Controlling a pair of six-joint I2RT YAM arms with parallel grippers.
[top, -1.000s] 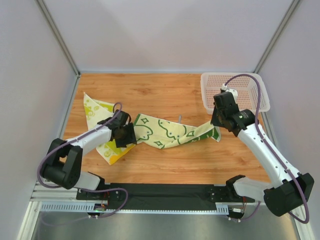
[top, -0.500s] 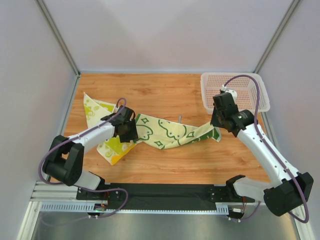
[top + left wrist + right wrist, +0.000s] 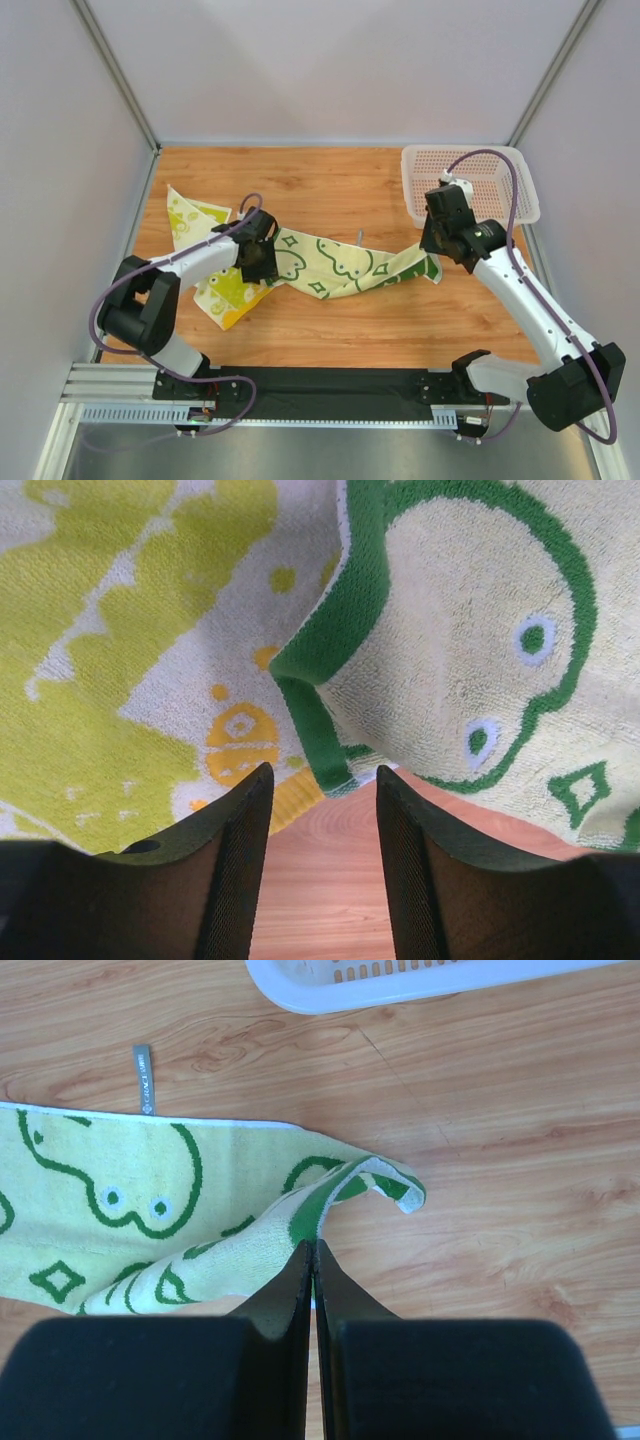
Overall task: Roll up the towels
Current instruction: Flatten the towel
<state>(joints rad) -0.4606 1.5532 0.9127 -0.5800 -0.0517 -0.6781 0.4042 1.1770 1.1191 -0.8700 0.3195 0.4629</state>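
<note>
With the right gripper (image 3: 313, 1255) we are pinching the right end of the green-lined towel (image 3: 340, 268), which is lying across the middle of the table (image 3: 330, 330). Our left gripper (image 3: 320, 780), jaws apart, is hovering over its left corner, which is overlapping the blob-patterned towel (image 3: 188, 215). Closing low, we are risking grabbing both.

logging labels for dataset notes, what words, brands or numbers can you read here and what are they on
Grey tag on the far edge of the green-outline towel: it carries print, but too small to read.
Green-outline towel, lime-blob towel and white basket: only patterns or plain plastic, no text visible.
Nothing else in any view carries readable writing.
</note>
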